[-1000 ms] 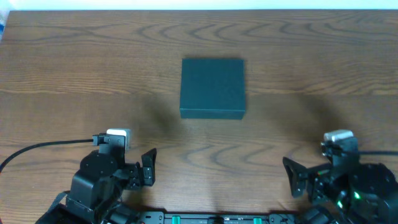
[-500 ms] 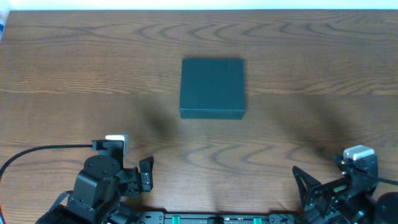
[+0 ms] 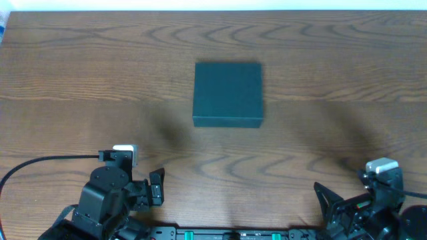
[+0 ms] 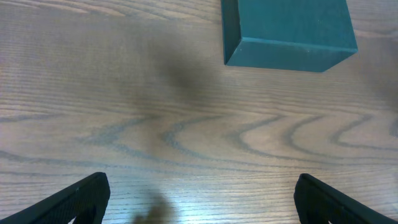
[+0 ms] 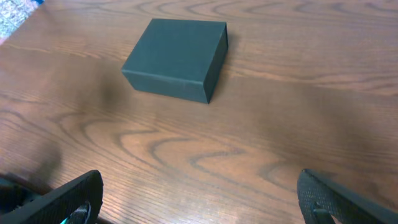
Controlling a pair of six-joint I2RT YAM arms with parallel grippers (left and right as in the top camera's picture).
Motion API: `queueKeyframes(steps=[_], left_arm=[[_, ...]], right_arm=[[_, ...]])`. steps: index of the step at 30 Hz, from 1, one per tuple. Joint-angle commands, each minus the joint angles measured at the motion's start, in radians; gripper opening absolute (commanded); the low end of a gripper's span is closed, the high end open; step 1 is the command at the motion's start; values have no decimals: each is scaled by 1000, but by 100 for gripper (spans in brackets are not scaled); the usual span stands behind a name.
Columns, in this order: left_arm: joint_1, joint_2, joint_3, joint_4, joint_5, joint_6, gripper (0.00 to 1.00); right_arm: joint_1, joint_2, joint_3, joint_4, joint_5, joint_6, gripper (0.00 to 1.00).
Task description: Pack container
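Note:
The container (image 3: 228, 94) is a dark teal square box with its lid shut, standing on the wooden table past the middle. It also shows in the left wrist view (image 4: 287, 31) at the top right and in the right wrist view (image 5: 176, 58) at the upper left. My left gripper (image 3: 157, 182) is open and empty at the near left edge, well short of the box; its fingertips (image 4: 84, 194) frame bare wood. My right gripper (image 3: 323, 199) is open and empty at the near right edge, also far from the box.
The wooden table (image 3: 80, 80) runs to a pale back edge at the top. A black cable (image 3: 47, 159) trails from the left arm across the near left. A speckled floor patch (image 5: 15, 11) shows past the table's far left corner.
Both arms drew back toward the near edge, the right one more. The box has not moved. Since half a second ago almost nothing has changed.

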State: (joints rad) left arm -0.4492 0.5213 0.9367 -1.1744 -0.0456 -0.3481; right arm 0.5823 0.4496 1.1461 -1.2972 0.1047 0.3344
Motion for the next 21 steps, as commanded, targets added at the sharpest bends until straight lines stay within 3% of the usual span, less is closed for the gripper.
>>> queueKeyframes(steps=[1, 6, 10, 15, 17, 21], left_arm=[[-6, -5, -5, -4, -17, -15, 96], [-6, -5, -5, -4, -17, -15, 96], [-6, -5, -5, -4, -17, -15, 96], [-6, -5, -5, -4, -17, -15, 96], [-6, -5, -5, -4, -17, -15, 96], [-6, -5, -5, -4, -17, -15, 96]], right_arm=[[8, 0, 3, -11, -4, 9, 99], [8, 0, 2, -30, 0, -8, 99], [-5, -5, 2, 27, -8, -138, 99], [-125, -7, -27, 43, -16, -178, 99], [-202, -8, -65, 60, -95, -269, 99], [-315, -33, -175, 105, -340, -615, 99]])
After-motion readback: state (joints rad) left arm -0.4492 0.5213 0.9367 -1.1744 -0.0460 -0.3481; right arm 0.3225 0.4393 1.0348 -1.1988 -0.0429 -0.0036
